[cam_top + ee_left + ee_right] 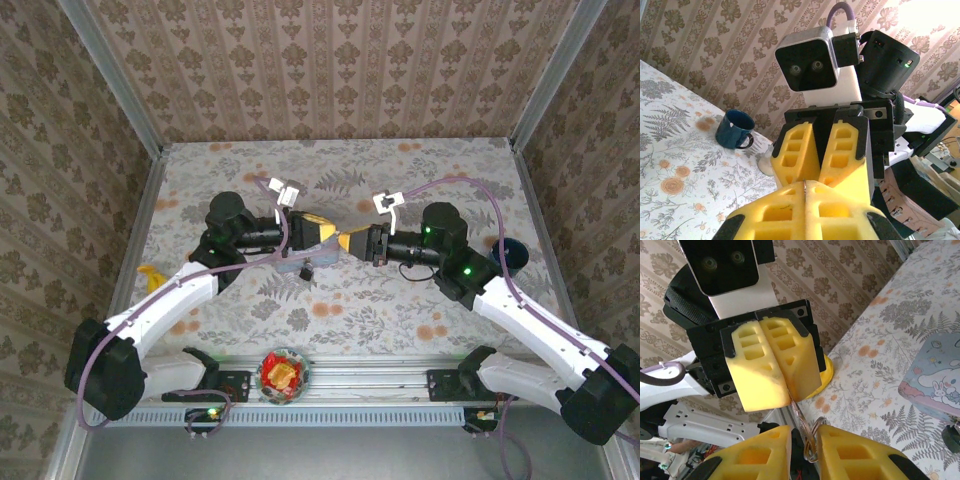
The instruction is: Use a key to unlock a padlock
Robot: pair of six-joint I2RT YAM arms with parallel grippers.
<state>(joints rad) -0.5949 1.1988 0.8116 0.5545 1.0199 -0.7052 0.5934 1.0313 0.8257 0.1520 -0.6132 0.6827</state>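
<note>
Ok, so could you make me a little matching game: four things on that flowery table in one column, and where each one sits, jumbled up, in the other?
Things:
1. blue mug
2. cartoon tin
3. yellow object
4. round red-and-yellow object

Places:
A. left edge of the table
B. near edge of the table
C. middle of the table
D. right edge of the table

Pairs: 1-D, 2-C, 3-A, 4-B

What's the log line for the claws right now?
left claw: shut on key | right claw: jaws slightly apart around key ring, grip unclear | claws tip to tip above table
</note>
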